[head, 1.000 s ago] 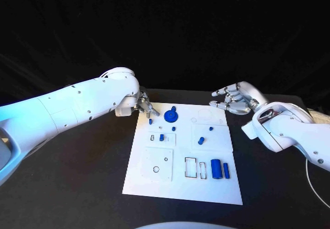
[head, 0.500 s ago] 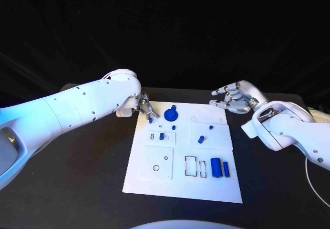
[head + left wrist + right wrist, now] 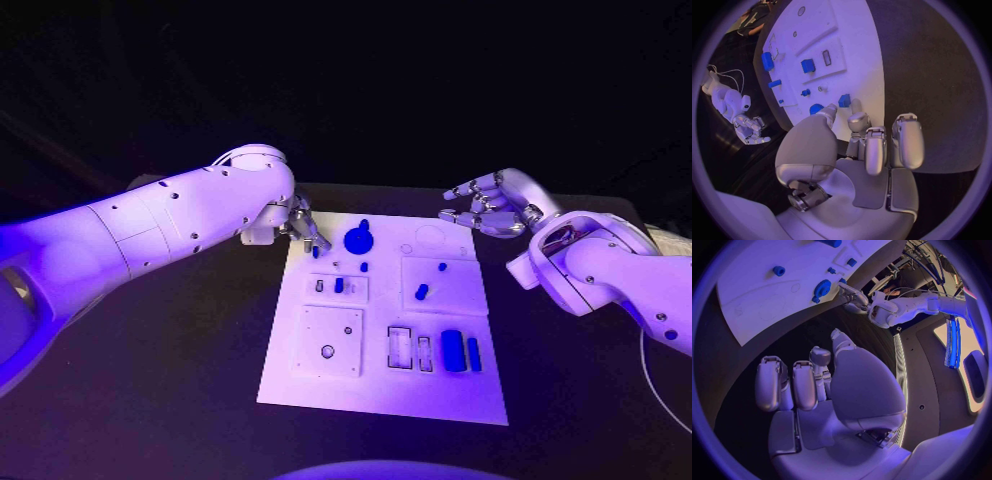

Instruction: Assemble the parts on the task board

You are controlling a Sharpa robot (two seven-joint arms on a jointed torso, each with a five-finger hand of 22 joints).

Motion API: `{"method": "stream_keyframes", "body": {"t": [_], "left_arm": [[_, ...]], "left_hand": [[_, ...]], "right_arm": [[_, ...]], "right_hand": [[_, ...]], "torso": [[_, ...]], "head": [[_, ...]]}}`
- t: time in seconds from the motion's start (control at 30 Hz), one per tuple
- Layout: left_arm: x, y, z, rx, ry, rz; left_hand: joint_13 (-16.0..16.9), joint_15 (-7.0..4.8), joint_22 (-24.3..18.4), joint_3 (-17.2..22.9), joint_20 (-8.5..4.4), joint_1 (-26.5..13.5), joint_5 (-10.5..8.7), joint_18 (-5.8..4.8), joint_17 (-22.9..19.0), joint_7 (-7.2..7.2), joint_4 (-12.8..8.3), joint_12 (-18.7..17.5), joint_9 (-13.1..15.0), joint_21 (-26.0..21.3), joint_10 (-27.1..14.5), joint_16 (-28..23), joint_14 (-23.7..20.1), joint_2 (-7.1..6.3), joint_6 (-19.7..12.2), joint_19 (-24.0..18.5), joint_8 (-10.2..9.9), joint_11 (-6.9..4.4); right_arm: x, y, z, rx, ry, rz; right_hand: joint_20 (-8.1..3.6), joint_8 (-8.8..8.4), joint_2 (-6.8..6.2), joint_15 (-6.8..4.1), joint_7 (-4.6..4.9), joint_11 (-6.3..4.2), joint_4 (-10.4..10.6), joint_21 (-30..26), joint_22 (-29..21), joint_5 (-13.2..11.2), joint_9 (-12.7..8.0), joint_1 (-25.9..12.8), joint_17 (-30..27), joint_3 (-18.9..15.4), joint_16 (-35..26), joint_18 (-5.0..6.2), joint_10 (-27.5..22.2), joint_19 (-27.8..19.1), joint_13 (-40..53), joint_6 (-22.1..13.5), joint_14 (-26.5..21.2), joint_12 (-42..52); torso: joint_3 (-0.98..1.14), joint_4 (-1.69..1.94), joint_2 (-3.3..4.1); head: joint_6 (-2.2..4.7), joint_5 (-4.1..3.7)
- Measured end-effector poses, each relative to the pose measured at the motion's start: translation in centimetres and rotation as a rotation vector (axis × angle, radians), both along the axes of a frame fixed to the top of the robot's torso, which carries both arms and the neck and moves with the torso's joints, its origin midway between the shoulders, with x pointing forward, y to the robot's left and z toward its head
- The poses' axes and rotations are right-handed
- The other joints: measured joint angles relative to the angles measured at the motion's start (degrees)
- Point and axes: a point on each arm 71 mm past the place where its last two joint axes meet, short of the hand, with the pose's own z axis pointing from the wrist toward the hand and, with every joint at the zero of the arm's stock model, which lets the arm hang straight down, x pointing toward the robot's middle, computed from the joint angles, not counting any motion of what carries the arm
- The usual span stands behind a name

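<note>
The white task board (image 3: 378,385) lies in the middle of the table. At its far left corner my left hand (image 3: 300,224) reaches down to a small blue part (image 3: 316,252). In the left wrist view the thumb and one fingertip (image 3: 856,106) stand on either side of that part (image 3: 844,100); whether they grip it I cannot tell. A round blue part (image 3: 358,240) sits just beside it. My right hand (image 3: 490,206) hovers off the board's far right corner, fingers loosely apart, holding nothing.
More blue parts stand on the board: small ones (image 3: 339,285) (image 3: 421,292) in the middle, two long ones (image 3: 453,350) (image 3: 473,353) near right. Rectangular slots (image 3: 400,347) and a square plate (image 3: 329,340) lie near the front. Dark table surrounds the board.
My left arm has barely moved, and its hand stays at the small blue part. The right hand has hardly moved.
</note>
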Motion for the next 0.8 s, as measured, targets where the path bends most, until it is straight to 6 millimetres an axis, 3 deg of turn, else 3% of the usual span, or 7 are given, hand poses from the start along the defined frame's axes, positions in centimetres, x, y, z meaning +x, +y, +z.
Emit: {"method": "stream_keyframes", "body": {"t": [0.37,0.8], "left_arm": [[-0.23,0.25,-0.01,0.002,0.010,-0.007],[-0.43,0.08,-0.02,-0.005,0.021,-0.015]], "left_hand": [[0.1,0.00,0.0,-0.6,0.00,0.6,0.00,0.00,0.0,-0.38,0.0,0.0,0.2,0.0,0.2,0.0,0.0,0.61,0.8,0.0,0.7,-0.20],[0.1,0.00,0.0,-0.9,0.00,1.7,0.00,0.00,0.0,-0.38,-0.3,0.0,0.5,0.0,0.4,0.0,0.0,1.05,0.8,0.0,1.3,-0.40]], "right_arm": [[0.00,-0.11,-0.01,-0.001,0.001,-0.002],[0.02,-0.13,-0.04,-0.002,0.003,-0.002]], "right_hand": [[0.00,0.00,0.00,0.00,0.00,0.00,0.0,0.0,0.0,0.2,0.0,0.0,0.0,0.0,0.0,0.00,0.0,0.0,0.0,0.0,0.0,0.0],[0.00,0.00,0.00,0.00,0.00,0.00,0.0,0.0,0.0,0.2,0.0,0.0,0.0,0.0,0.0,0.00,0.0,0.0,0.0,0.0,0.0,0.0]], "torso": [[0.08,-0.02,-0.01],[0.01,-0.02,-0.01]], "head": [[-0.10,0.09],[-0.03,0.16]]}}
